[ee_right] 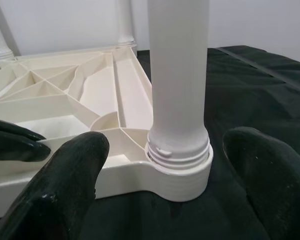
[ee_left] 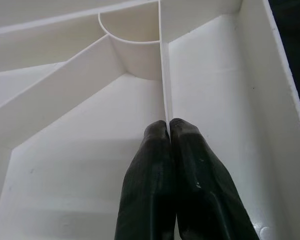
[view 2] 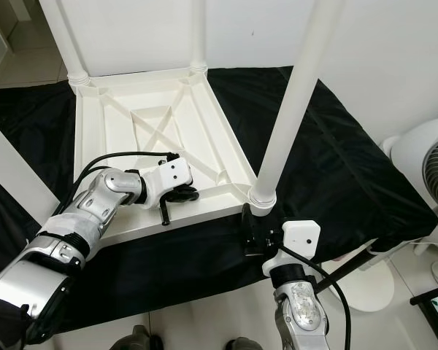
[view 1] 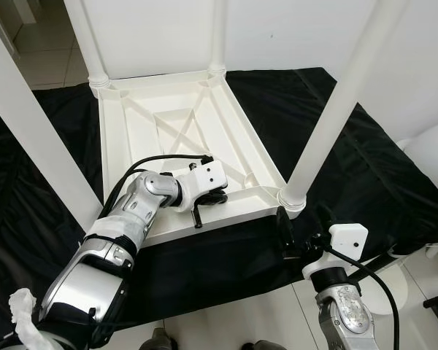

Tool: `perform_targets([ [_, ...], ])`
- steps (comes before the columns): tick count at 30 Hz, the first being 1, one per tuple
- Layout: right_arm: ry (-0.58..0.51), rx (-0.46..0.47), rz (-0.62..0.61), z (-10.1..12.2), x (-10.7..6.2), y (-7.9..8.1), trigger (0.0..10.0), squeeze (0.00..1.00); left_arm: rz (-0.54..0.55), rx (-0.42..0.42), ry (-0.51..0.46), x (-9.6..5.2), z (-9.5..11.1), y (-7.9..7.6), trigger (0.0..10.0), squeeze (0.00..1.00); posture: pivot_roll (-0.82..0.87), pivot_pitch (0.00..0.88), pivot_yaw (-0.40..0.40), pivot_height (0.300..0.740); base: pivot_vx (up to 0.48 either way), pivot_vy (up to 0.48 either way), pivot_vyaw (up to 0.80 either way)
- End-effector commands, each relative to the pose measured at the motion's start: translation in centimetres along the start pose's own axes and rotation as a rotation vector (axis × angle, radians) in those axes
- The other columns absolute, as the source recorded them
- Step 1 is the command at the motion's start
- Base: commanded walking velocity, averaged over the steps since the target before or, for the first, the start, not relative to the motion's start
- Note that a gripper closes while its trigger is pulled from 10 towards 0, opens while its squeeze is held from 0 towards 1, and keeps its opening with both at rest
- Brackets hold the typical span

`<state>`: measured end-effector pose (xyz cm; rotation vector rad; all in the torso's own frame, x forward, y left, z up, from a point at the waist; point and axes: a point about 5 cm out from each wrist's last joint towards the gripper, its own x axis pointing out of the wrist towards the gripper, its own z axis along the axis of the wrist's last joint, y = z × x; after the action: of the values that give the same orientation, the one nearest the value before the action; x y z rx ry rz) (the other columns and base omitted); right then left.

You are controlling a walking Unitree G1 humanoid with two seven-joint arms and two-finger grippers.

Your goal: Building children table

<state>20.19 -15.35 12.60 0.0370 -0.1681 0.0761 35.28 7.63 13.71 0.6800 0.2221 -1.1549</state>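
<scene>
Four legs up: inverted tabletop [view 1: 182,124] lies on black cloth [view 1: 365,168]. Left gripper [view 1: 204,208] pinched together on a rib; right gripper [ee_right: 155,175] spread beside near leg [view 1: 328,124]. Likely light, stiff, slick plastic; grip low at socket.

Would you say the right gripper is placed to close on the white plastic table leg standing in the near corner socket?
Probably yes: the right gripper is open, its black fingers either side of the white plastic table leg just above the corner socket, with nothing between them.
</scene>
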Motion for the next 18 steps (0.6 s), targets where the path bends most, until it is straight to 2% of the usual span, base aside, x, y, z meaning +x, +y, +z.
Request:
perform_targets([
  [1, 0.015, 0.000, -0.002, -0.4, 0.0, 0.0, 10.0, 0.00, 0.181, 0.021, 0.052, -0.6, -0.7, 1.3, 0.0, 0.00, -0.04, 0.041, 0.023, 0.740, 0.000, 0.000, 0.00],
  [11, 0.015, -0.002, 0.004, -0.4, 0.2, 0.1, 10.0, 0.00, 0.178, 0.045, 0.089, -1.0, -1.4, 1.5, 0.0, 0.00, -0.04, 0.038, 0.023, 0.740, 0.000, 0.000, 0.00],
  [13, 0.015, -0.005, 0.005, -0.4, 0.2, 0.1, 10.0, 0.00, 0.197, 0.043, 0.143, -2.2, -2.7, 2.0, 0.0, 0.00, -0.04, 0.040, 0.022, 0.740, 0.000, 0.000, 0.00],
  [16, 0.015, -0.005, 0.005, -0.4, 0.2, 0.1, 10.0, 0.00, 0.197, 0.043, 0.143, -2.2, -2.7, 2.0, 0.0, 0.00, -0.04, 0.040, 0.022, 0.740, 0.000, 0.000, 0.00],
  [17, 0.016, -0.006, 0.005, -0.4, 0.2, 0.1, 10.0, 0.00, 0.210, 0.042, 0.180, -3.1, -3.6, 2.4, 0.0, 0.00, -0.04, 0.040, 0.021, 0.740, 0.000, 0.000, 0.00],
  [18, 0.016, -0.006, 0.005, -0.4, 0.2, 0.1, 10.0, 0.00, 0.210, 0.042, 0.180, -3.1, -3.6, 2.4, 0.0, 0.00, -0.04, 0.040, 0.021, 0.740, 0.000, 0.000, 0.00],
])
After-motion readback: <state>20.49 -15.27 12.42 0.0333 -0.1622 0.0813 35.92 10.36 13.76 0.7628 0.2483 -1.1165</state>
